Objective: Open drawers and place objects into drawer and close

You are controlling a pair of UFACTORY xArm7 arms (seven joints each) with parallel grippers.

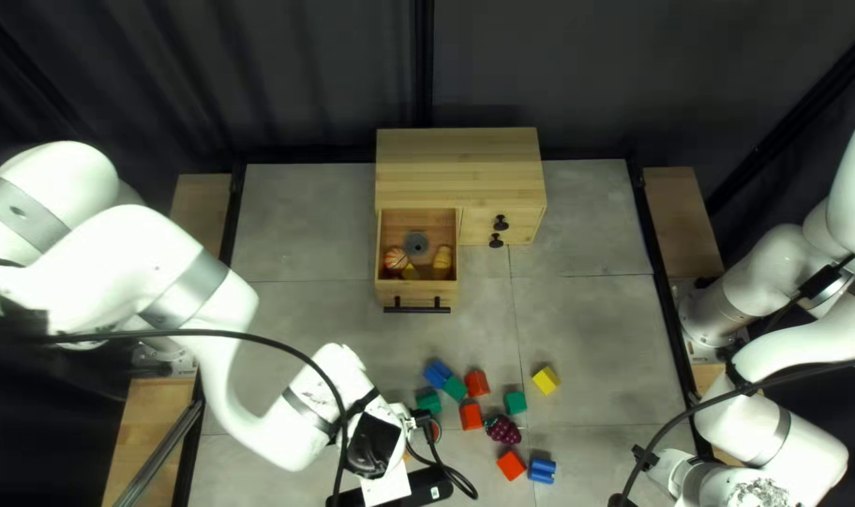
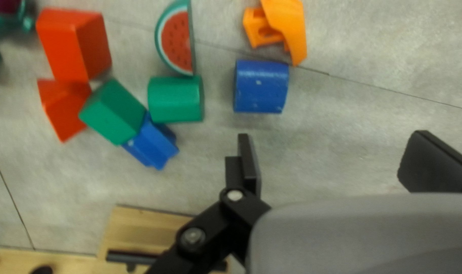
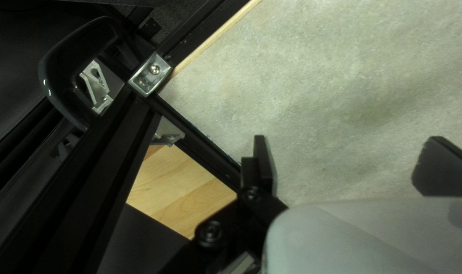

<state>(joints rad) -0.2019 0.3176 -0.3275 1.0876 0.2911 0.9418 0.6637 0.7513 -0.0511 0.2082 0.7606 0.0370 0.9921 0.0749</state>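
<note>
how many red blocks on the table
3 in the top left view: red block beside green block, another left of purple grapes, third below them; more may be hidden.

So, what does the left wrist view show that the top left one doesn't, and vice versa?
Only left wrist view: a rounded blue block and the left gripper's open jaws.

Only top left view: a yellow cube-like block and the inside of the open wooden drawer, holding a grey ring-shaped piece.

Both: the rounded green block, red-and-green watermelon slice and black bar handle.
</note>
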